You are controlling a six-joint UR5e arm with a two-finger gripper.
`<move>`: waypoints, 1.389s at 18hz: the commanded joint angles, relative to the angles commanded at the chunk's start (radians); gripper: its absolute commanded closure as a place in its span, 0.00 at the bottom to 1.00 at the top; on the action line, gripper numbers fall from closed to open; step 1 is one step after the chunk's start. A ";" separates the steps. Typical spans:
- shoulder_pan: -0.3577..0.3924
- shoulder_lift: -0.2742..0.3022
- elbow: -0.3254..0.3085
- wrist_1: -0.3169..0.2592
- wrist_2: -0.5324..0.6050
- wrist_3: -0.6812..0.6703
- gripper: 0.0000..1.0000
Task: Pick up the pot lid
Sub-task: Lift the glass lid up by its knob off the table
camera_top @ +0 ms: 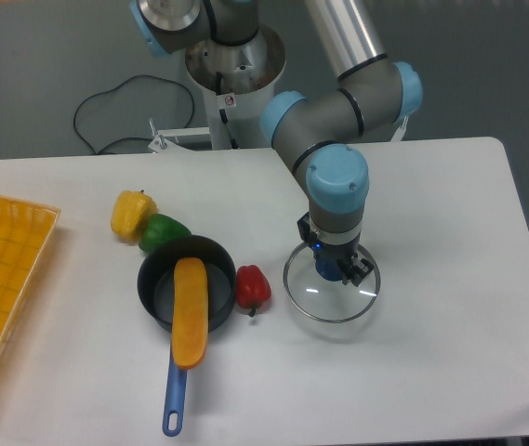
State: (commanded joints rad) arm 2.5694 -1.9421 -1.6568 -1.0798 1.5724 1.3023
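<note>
In the fixed camera view, the robot's dark fingers [360, 269] are closed on the blue knob [328, 270] of the pot lid [324, 301], a clear round disc that appears raised a little above the white table [431, 372], near a red pepper [253, 289]. Farther out, a black pan [155, 282] bears a long orange carrot [190, 316]. Lifting well calls for a firm grip and a slow, straight rise, with the disc kept level so its edge clears the pepper before any sideways swing.

Arm [407, 88] with light-blue joint caps, reaching down from above, pincer [336, 251] aimed downward, apparently clamped
</note>
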 joint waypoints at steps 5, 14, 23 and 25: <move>0.005 0.014 0.014 -0.037 -0.003 0.000 0.37; 0.008 0.029 0.018 -0.037 -0.026 0.000 0.37; 0.014 0.034 0.014 -0.038 -0.045 0.000 0.37; 0.015 0.034 0.014 -0.038 -0.052 0.000 0.37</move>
State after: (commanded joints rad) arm 2.5848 -1.9083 -1.6429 -1.1183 1.5202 1.3023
